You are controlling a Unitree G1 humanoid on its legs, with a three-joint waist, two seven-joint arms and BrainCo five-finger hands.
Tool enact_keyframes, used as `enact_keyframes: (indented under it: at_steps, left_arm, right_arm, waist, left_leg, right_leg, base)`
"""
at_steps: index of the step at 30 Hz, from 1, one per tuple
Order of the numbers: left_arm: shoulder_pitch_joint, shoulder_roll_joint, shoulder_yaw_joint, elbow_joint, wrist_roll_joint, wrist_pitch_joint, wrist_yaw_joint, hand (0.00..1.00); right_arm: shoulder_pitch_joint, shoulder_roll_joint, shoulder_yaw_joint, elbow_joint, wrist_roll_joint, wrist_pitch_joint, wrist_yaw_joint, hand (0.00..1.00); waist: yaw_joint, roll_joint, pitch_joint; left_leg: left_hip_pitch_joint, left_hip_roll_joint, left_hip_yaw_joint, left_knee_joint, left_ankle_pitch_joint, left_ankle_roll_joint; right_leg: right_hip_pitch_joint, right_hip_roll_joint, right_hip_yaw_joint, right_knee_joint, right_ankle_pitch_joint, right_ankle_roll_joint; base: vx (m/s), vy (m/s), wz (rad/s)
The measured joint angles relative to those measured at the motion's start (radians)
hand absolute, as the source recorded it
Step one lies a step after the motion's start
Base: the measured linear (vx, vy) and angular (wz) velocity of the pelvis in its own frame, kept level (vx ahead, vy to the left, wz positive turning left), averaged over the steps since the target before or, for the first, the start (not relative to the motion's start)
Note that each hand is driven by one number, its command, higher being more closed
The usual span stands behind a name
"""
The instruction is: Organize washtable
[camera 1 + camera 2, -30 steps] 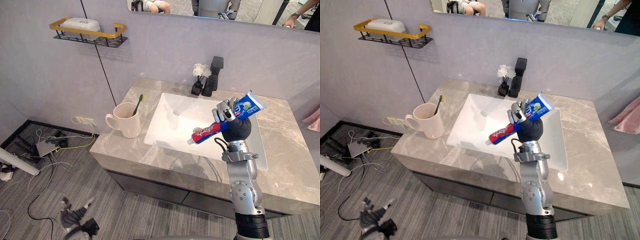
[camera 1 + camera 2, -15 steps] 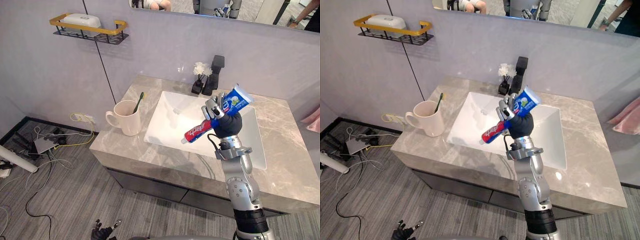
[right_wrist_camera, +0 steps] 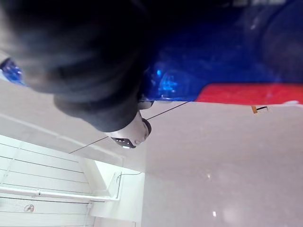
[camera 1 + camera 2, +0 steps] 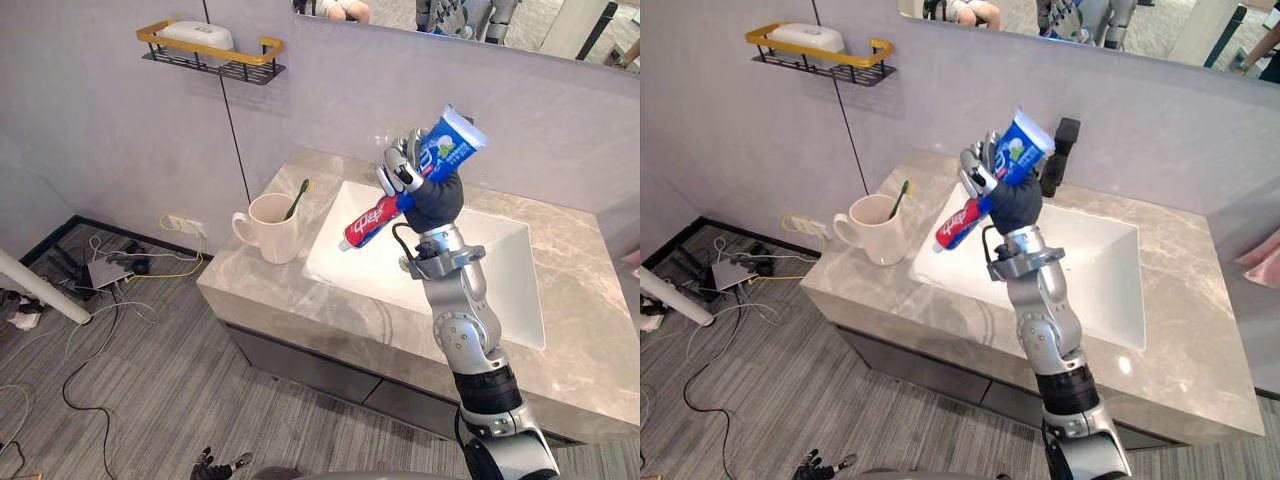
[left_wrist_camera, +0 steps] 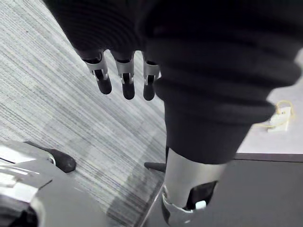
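Observation:
A blue and red toothpaste tube (image 4: 445, 145) slants in the air over the left part of the white sink (image 4: 480, 270), red cap end down toward the cup. My right hand (image 4: 405, 178) is shut on its middle, and the tube (image 3: 227, 71) runs across the palm in the right wrist view. A cream cup (image 4: 275, 225) with a green toothbrush (image 4: 298, 198) in it stands on the marble counter (image 4: 280, 300), left of the sink and lower left of the tube. My left hand (image 5: 124, 78) hangs low over the floor, fingers relaxed and holding nothing.
A black faucet (image 4: 1058, 155) stands behind the sink against the wall. A gold-railed wall shelf (image 4: 210, 45) with a white soap dish hangs at upper left. Cables and a power strip (image 4: 110, 270) lie on the floor left of the cabinet.
My right hand has lifted the toothpaste higher and carried it left toward the cup. The camera has shifted as well. The left hand stays low by the floor.

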Motion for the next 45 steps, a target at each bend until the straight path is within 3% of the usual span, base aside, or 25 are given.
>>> enact_keyframes:
  at_steps: [5,13,23,27,45]
  left_arm:
    - [0.001,0.014,-0.015,0.0,0.001,0.0,0.0,0.0]
    - [0.0,0.029,-0.03,0.0,0.003,0.0,0.001,0.0]
    - [0.0,0.042,-0.052,-0.001,0.0,-0.001,0.004,0.0]
    - [-0.007,0.049,-0.071,-0.002,0.0,-0.001,0.005,0.0]
    - [-0.007,0.069,-0.102,-0.001,-0.001,-0.001,0.008,0.0]
  right_arm:
    - [-0.143,-0.026,0.015,0.078,-0.075,-0.004,-0.042,1.0]
    - [-0.259,-0.033,0.073,0.177,-0.142,-0.003,-0.073,1.0]
    - [-0.375,-0.035,0.087,0.278,-0.145,-0.003,-0.102,1.0]
    - [-0.384,-0.055,0.086,0.326,-0.145,-0.003,-0.103,1.0]
    - [-0.461,-0.051,0.085,0.457,-0.174,-0.001,-0.145,1.0]
  waist:
    - [0.009,-0.019,0.01]
    - [0.048,-0.039,0.019]
    - [0.064,-0.047,0.025]
    - [0.085,-0.049,0.029]
    - [0.092,-0.057,0.078]
  left_leg:
    - [-0.005,0.0,-0.021,0.005,0.0,0.0]
    - [-0.012,-0.001,-0.032,0.011,0.0,0.0]
    - [-0.03,0.0,-0.049,0.025,0.0,0.0]
    - [-0.038,0.001,-0.051,0.025,0.0,-0.001]
    - [-0.053,0.001,-0.057,0.037,-0.003,-0.004]
  right_leg:
    - [0.002,0.0,-0.007,0.0,0.0,0.0]
    - [0.001,-0.001,-0.011,0.001,0.0,0.0]
    - [-0.001,-0.001,-0.028,0.004,0.0,0.0]
    - [-0.002,0.0,-0.029,0.004,0.0,0.0]
    - [-0.006,0.0,-0.032,0.004,0.0,0.0]
  base:
    - [0.0,-0.009,0.12]
    - [-0.02,-0.008,0.03]
    - [-0.04,-0.014,0.06]
    - [-0.04,-0.011,0.0]
    - [-0.02,-0.004,0.01]
